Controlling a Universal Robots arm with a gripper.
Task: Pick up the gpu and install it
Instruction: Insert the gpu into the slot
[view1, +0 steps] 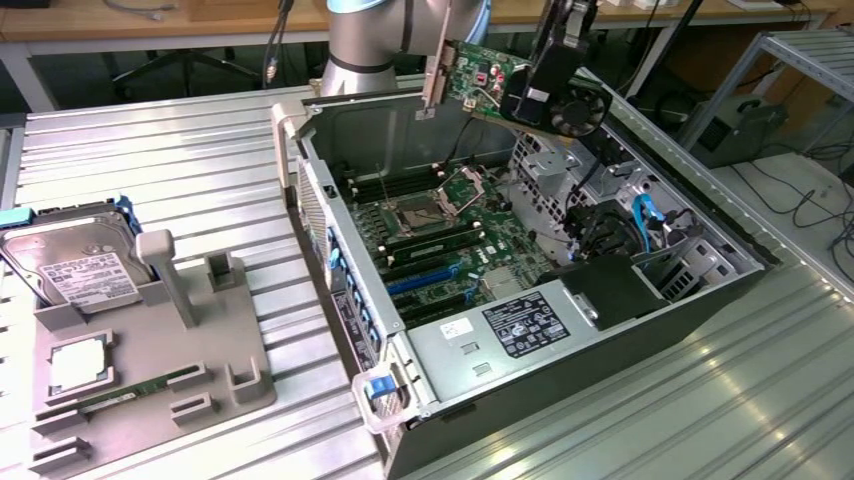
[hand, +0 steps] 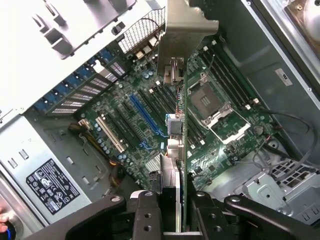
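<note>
Motherboard (hand: 125, 125) lies open below me inside the case (view1: 387, 135), blue slot (hand: 147, 117) and processor socket (hand: 207, 100) uncovered. The hard drive (view1: 80, 275) rests at nine o'clock from the case in the exterior view. My gripper (view1: 541, 100) has its jaws clenched on the gpu (view1: 487, 75), above the case's twelve o'clock end.

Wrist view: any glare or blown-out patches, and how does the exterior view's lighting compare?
Wrist view: the surface outside the case is blown out to white, while the motherboard and the gpu held in the tool are evenly lit. Exterior view: soft glare streaks on the ribbed table; the case interior is shaded but visible.
</note>
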